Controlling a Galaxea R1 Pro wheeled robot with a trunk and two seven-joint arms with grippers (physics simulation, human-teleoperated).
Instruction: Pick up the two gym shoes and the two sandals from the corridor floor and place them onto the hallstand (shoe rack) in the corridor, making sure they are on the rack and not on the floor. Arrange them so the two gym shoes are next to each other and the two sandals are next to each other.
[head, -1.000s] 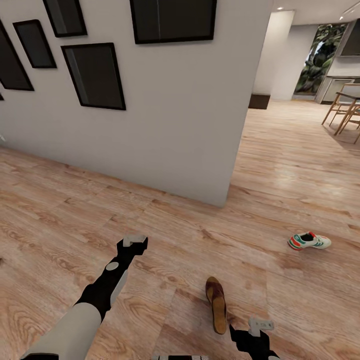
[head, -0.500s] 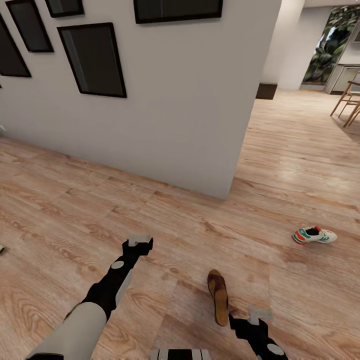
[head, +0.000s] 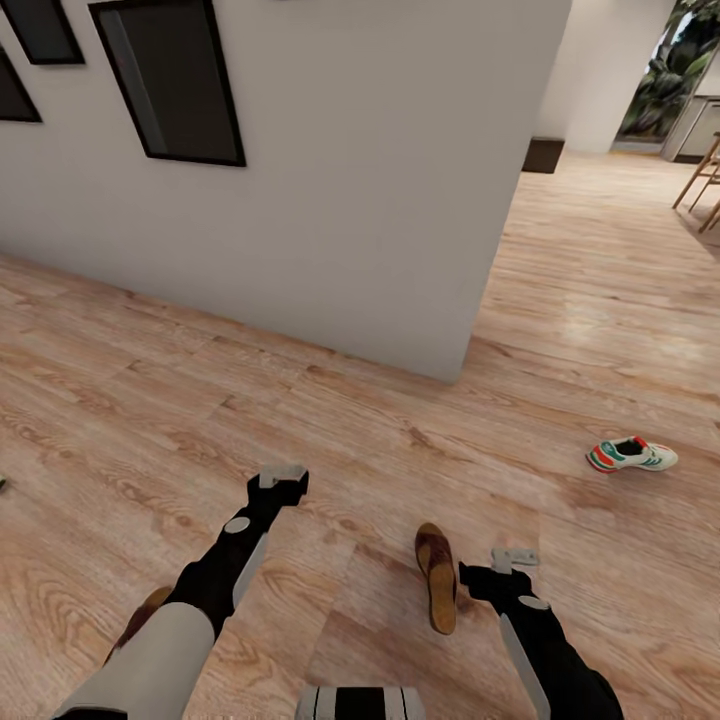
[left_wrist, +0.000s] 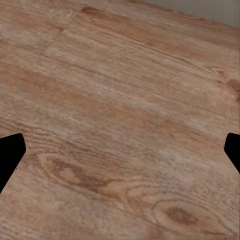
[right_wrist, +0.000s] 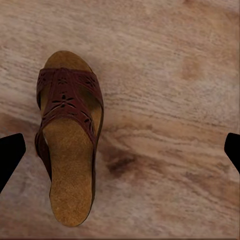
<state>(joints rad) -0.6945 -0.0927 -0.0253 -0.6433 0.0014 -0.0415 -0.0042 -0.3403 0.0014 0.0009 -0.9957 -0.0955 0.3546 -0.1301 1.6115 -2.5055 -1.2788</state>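
The right arm has come forward since a second ago, and its right gripper (head: 512, 562) now hangs just beside the sandal (head: 437, 577), jaws spread wide and holding nothing. The left gripper (head: 281, 481) hovers over bare planks, likewise released. A second brown sandal (head: 140, 620) has come into sight under the left forearm, so two sandals show. One gym shoe (head: 631, 455) lies well off beyond the right gripper. All rest on the corridor floor (head: 120, 440). Farther on stands a white wall (head: 380, 180) with three dark frames (head: 170, 80)

Right gripper (head: 515, 557) advanced, open, now just beside sandal (head: 437, 577).
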